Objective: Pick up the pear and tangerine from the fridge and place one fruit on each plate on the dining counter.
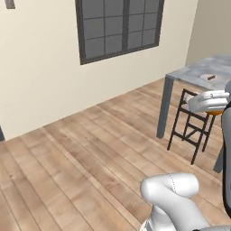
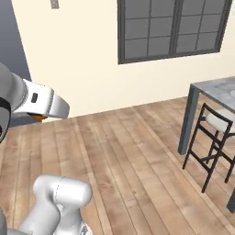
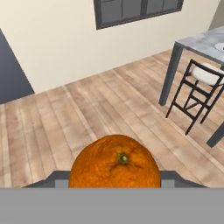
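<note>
Tangerine (image 3: 115, 162) sits large at the bottom of the hand view, stem scar facing the camera, clamped between the jaws of the gripper (image 3: 115, 177); jaws drawn in close on the fruit, dark finger parts showing at either side of it; a sliver of orange shows under the hand in the left base view (image 1: 215, 112) and in the right base view (image 2: 38, 117); fruit carried in the air over the wooden floor (image 1: 90, 153), touching nothing else; dining counter (image 1: 198, 72) stands ahead to the right, near corner and one dark leg in view; a plate (image 1: 208, 77) lies on its marble top just in from the near edge, with a small brownish thing on it, too small to tell what; black stool (image 1: 194, 124) with pale seat stands against the counter's near side; dark-framed window (image 1: 119, 25) in the cream wall behind.
</note>
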### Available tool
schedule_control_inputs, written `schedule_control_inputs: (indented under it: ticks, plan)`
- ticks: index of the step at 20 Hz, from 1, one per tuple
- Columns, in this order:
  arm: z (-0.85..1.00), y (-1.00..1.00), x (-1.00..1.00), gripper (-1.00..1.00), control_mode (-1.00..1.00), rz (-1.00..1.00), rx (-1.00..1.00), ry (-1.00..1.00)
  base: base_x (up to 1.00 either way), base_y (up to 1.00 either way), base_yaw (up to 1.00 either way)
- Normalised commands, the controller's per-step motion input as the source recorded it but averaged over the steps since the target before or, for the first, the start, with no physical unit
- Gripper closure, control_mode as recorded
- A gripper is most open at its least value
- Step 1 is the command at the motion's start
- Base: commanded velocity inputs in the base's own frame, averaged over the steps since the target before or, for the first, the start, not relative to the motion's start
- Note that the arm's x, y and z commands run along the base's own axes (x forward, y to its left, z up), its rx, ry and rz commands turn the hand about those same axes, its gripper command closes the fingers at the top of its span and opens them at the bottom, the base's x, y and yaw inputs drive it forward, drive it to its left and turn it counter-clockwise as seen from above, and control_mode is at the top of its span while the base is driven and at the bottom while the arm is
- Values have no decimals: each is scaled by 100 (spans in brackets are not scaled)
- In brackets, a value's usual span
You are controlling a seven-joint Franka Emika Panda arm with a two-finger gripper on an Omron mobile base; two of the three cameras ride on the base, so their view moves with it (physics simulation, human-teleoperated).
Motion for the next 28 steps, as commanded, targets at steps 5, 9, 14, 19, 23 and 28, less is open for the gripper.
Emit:
schedule_control_inputs:
  ticks: [5, 9, 14, 19, 23, 28]
  plan:
    - [0, 0, 0, 100, 100, 0, 0, 0, 22, -98, -29]
    - [0, 0, 0, 100, 100, 0, 0, 0, 42, -70, -32]
    - [0, 0, 0, 100, 100, 0, 0, 0, 72, -24, -45]
    - [0, 0, 0, 100, 100, 0, 0, 0, 91, 0, -54]
    - [0, 0, 0, 100, 100, 0, 0, 0, 96, 13, -53]
    - [0, 0, 0, 100, 100, 0, 0, 0, 98, 33, -39]
